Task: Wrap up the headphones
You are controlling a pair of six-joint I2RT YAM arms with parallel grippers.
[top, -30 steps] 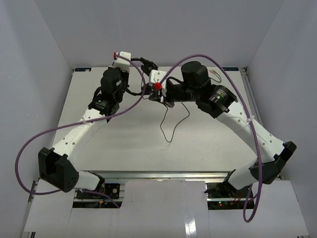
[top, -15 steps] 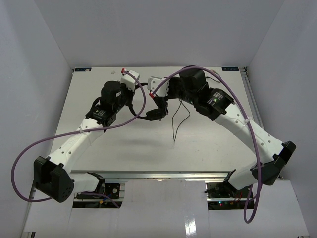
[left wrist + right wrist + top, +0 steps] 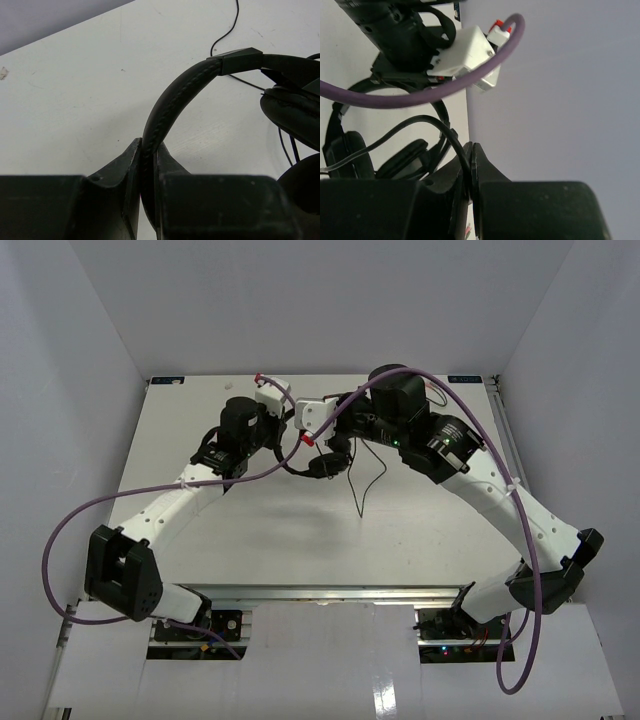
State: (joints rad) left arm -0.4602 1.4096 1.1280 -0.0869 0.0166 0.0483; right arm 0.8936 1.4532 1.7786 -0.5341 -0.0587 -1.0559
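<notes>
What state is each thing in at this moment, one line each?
left gripper: shut on headband
right gripper: shut on cable
headphones: held between the two arms
cable: loose, tail hanging free, not yet wrapped around the headphones

The left arm [image 3: 170, 502] and right arm [image 3: 500, 495] both stretch forward from their bases and fold inward toward each other, nearly meeting, with the left fingers [image 3: 126, 167] pinched tight on the headphones [image 3: 170, 95] band and the right fingers [image 3: 487, 172] closed on the thin cable [image 3: 415, 123].
</notes>
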